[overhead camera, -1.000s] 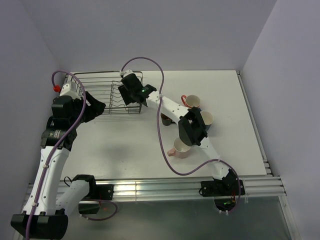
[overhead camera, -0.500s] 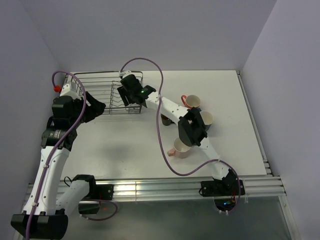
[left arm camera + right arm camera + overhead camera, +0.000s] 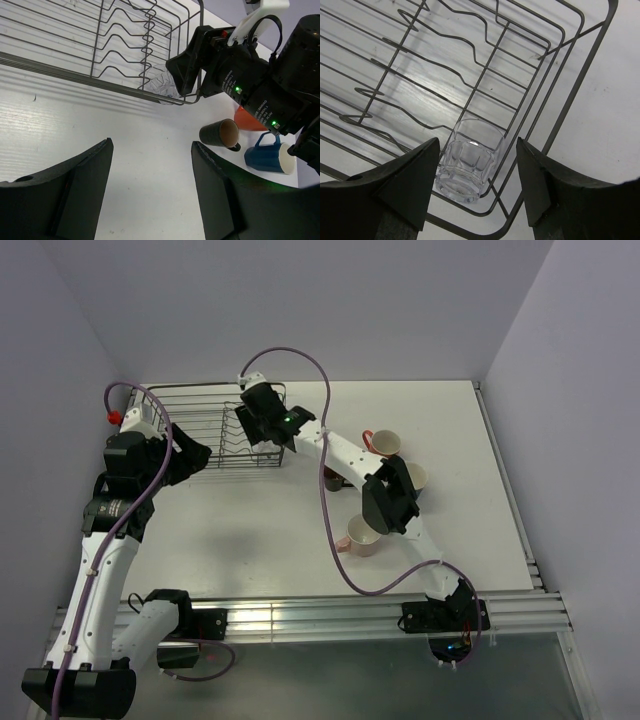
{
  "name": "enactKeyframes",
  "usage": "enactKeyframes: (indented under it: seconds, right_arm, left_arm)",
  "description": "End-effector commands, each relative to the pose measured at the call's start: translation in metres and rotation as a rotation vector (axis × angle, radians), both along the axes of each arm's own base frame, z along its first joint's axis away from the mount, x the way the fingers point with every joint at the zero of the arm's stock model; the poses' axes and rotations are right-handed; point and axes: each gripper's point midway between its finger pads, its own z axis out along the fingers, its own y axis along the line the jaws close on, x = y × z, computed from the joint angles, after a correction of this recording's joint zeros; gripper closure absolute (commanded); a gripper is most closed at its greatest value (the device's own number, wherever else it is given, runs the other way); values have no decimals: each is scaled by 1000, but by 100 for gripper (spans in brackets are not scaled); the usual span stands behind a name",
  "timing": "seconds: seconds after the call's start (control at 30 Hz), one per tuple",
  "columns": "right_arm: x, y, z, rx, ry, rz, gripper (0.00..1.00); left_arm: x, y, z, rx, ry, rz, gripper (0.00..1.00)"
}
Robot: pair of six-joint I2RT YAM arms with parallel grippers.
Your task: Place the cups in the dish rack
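The right gripper [image 3: 477, 150] hung over the right end of the rectangular dark wire dish rack [image 3: 205, 430], which sat at the upper left of the top view. Its 2 black fingers [image 3: 405, 185] were spread wide and gripped nothing. In the right wrist view the small clear glass tumbler [image 3: 467, 161] sat inside the rack, in the corner at the lower middle of the frame, just beside the end wall and past the last wavy plate divider. It lay between the 2 fingers in that view, with a gap showing on either side. The left wrist view showed the tumbler through the rack's wires, partly hidden behind the right gripper's black body.

The left gripper [image 3: 151, 145] was likewise parted and empty, over bare white table [image 3: 480, 490] near the rack's lower left corner in the top view.

The other 4 cups were outside the rack, clustered right of centre in the top view. The orange handled mug [image 3: 385, 443] sat uppermost and the pink handled mug [image 3: 362, 537] lowest. The blue handled mug [image 3: 267, 157] and the dark brown handled mug [image 3: 222, 134] were partly covered by the right arm from above. The left wrist view showed them near each other but apart, at the right of the frame.
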Motion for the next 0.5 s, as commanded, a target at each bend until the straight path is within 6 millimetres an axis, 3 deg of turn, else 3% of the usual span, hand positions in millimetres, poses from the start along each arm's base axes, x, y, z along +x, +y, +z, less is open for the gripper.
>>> enactKeyframes:
  seconds: [0.0,0.2,0.47]
  right_arm:
    - [-4,-6,49,43,-64,-20,30]
    - [-11,-5,37,45,-16,-14,38]
    - [-17,-11,41,34,7,-17,41]
  left_arm:
    - [2,1,13,25,-41,-7,30]
    - [5,-4,8,16,-20,-36,30]
    - [13,-13,-8,-6,30,-79,31]
